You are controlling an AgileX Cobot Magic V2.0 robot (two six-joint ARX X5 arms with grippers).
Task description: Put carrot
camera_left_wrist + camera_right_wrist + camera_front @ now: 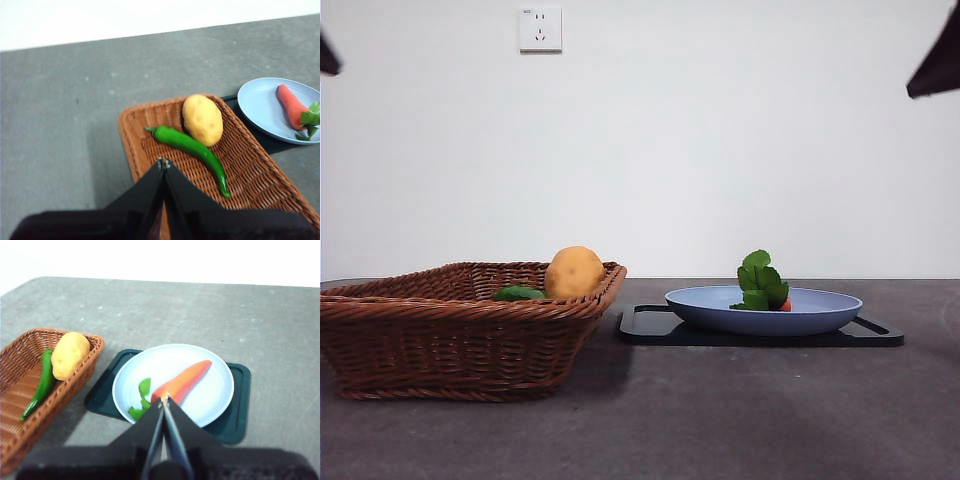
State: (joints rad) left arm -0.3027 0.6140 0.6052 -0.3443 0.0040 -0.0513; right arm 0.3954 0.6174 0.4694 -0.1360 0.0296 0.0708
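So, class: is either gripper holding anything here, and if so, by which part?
Nothing is held. The left gripper and right gripper are both shut and empty; the carrot lies free on the blue plate.

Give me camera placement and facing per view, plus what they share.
Front: low at table height, looking level across basket and plate; arm tips at top corners.
Left wrist: above the basket, looking down at potato and pepper; left gripper shut.
Right wrist: above the plate, over carrot; right gripper shut.
Shared: basket, potato, plate, carrot.
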